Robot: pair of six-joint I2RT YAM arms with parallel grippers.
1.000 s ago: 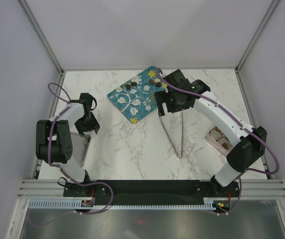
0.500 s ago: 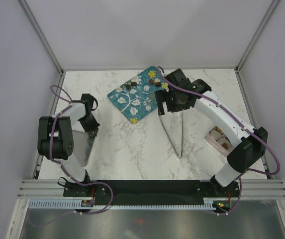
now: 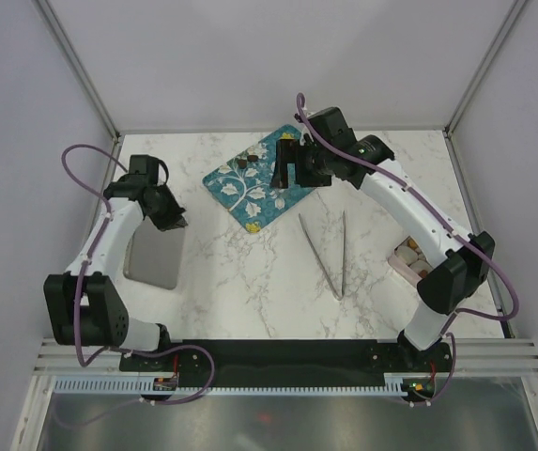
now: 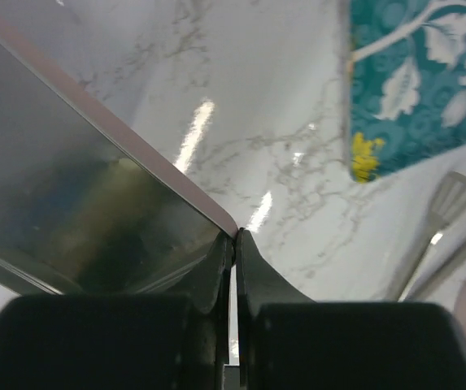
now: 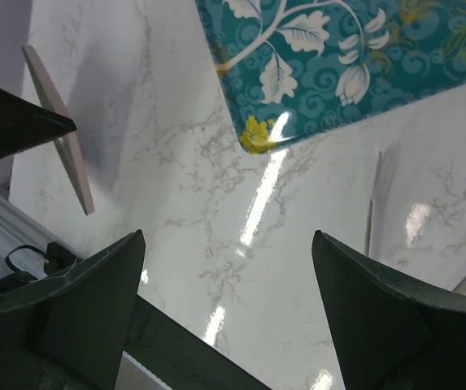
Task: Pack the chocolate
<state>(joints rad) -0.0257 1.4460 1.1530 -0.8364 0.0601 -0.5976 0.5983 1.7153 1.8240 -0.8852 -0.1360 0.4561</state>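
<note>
Overhead, a marble table. The chocolate (image 3: 241, 163) lies mostly on the teal tray (image 3: 250, 202) at the back, as several small brown pieces. A few more sit in a pink box (image 3: 395, 263) at the right edge (partly hidden by the arm). The left gripper (image 3: 173, 222) is pinched tight on the corner of a grey metal plate (image 3: 151, 258), holding it tilted. The right gripper (image 3: 287, 167) hangs above the tray, jaws spread wide, holding nothing. Tongs (image 3: 319, 256) lie untouched between tray and box. Packing looks barely begun, with most pieces yet to be moved.
</note>
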